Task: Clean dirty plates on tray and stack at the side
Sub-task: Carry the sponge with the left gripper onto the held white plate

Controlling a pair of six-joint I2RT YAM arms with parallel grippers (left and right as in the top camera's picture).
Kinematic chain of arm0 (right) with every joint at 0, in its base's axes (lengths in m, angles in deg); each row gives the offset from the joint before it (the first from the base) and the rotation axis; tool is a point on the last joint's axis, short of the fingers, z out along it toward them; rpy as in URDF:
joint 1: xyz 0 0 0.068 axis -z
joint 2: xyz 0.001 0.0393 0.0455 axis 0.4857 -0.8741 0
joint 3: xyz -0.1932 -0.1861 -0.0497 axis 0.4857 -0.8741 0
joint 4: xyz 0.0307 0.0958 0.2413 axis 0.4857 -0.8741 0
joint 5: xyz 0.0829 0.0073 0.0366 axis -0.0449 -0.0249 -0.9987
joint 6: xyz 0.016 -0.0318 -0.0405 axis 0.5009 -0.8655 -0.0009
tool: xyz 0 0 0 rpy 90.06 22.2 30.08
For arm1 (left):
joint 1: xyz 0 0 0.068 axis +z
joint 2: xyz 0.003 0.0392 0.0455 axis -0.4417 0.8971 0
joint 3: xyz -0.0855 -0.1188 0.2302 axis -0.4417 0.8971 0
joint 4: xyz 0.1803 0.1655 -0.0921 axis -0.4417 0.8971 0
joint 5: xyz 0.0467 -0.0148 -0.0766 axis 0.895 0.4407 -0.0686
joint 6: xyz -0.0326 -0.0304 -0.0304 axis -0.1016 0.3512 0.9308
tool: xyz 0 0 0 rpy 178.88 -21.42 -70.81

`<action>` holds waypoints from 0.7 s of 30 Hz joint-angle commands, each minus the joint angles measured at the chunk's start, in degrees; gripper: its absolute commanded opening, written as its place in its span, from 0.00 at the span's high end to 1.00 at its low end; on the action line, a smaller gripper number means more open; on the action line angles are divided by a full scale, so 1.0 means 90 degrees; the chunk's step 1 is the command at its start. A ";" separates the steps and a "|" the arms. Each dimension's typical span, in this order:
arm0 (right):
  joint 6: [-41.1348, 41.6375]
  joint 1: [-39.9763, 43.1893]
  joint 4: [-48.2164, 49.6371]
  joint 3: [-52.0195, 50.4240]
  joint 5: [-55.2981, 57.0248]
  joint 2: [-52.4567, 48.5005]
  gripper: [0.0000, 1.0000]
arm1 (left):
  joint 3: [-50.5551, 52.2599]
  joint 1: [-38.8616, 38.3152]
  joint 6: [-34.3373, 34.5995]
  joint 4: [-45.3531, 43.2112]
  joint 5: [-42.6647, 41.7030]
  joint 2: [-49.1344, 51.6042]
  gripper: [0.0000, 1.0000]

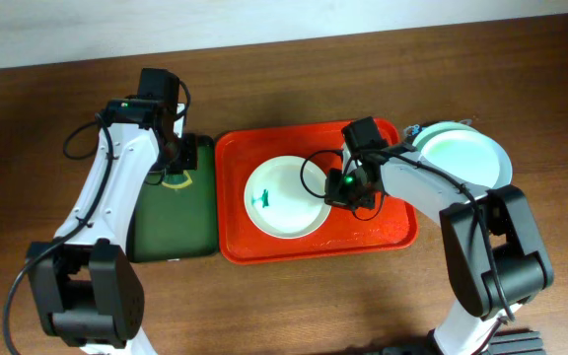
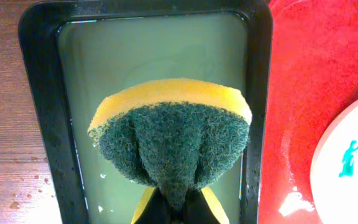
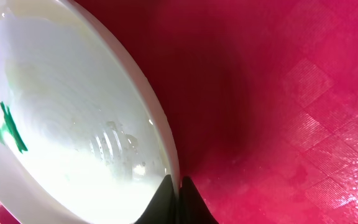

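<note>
A white plate (image 1: 286, 197) with a teal smear (image 1: 259, 200) lies in the red tray (image 1: 383, 232). My right gripper (image 1: 338, 192) is shut on that plate's right rim. In the right wrist view its jaws pinch the rim of the plate (image 3: 73, 124), one finger inside and one outside, over the red tray (image 3: 278, 93). My left gripper (image 1: 178, 166) is shut on a yellow and green sponge (image 2: 173, 137) and holds it over the dark green tray (image 2: 42, 93). Another white plate (image 1: 461, 158) rests on the table right of the red tray.
The dark green tray (image 1: 171, 212) holds shallow water and sits directly left of the red tray. Water drops dot the wooden table (image 2: 17, 186) beside it. The right arm's body stretches across the red tray's right rim.
</note>
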 commanded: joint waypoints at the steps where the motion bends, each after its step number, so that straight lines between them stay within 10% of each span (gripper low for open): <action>1: -0.0012 -0.0080 -0.0029 -0.0039 -0.0034 -0.0022 0.96 | -0.0068 0.0010 -0.0100 -0.0015 0.0061 -0.0143 1.00; 21: -0.0015 -0.0080 -0.0080 -0.0039 -0.0066 -0.0022 0.96 | -0.0056 0.0005 -0.0102 -0.0061 -0.1141 -0.0143 1.00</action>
